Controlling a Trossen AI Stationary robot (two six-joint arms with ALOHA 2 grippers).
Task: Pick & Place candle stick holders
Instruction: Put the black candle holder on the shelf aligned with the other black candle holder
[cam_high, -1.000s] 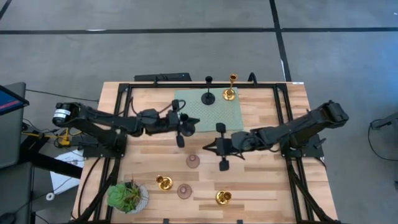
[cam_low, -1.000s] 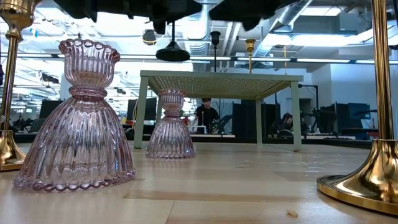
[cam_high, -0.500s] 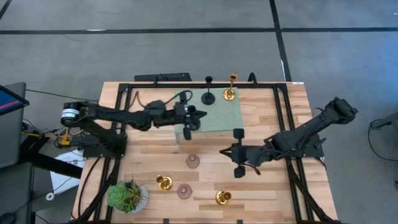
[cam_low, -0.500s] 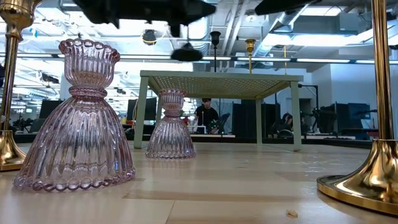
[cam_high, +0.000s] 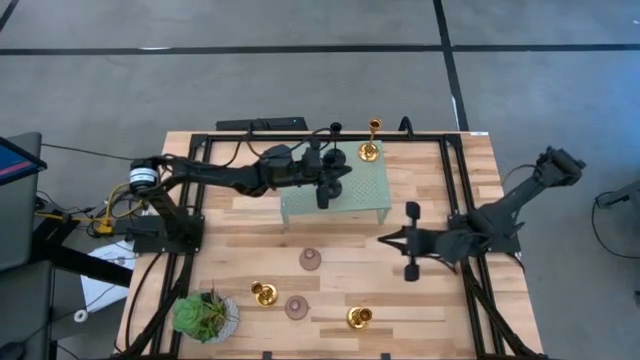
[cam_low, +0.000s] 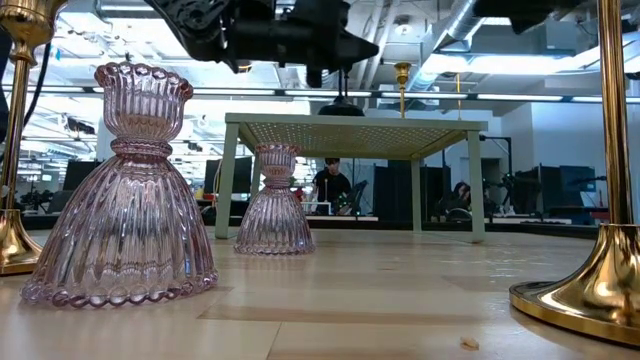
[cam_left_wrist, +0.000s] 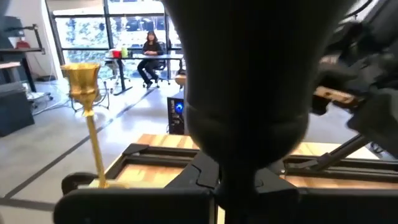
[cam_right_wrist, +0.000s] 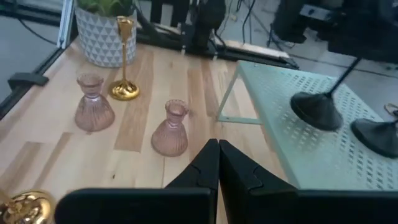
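Observation:
My left gripper (cam_high: 333, 176) is shut on a black candle stick holder (cam_low: 340, 105) over the pale green perforated platform (cam_high: 360, 190). A second black holder (cam_high: 336, 129) and a gold holder (cam_high: 370, 150) stand on the platform's far part. Two black bases show on the platform in the right wrist view (cam_right_wrist: 317, 109). Two pink holders (cam_high: 311, 260) (cam_high: 296, 307) and two gold holders (cam_high: 263, 293) (cam_high: 360, 318) stand on their bases on the wood table. My right gripper (cam_high: 384, 238) is shut and empty, right of the platform. My left gripper pinches the black holder's upper part (cam_left_wrist: 249, 124) between its two fingers; this part fills the left wrist view. The fingers come level from the table's left. The holder hangs upright, its round base (cam_low: 340, 107) at the platform's top; whether it rests there I cannot tell.
A green potted plant (cam_high: 205, 315) stands at the near left corner. A black frame runs along the table's edges (cam_high: 300, 135). Bare wood lies between the platform and the pink holders. People sit in the room behind the table (cam_low: 330, 185).
My left gripper has carried the black holder toward the table's far right, from beside the platform's left edge to over its middle, and down toward its top. My right gripper has drawn back toward the table's right edge, still shut.

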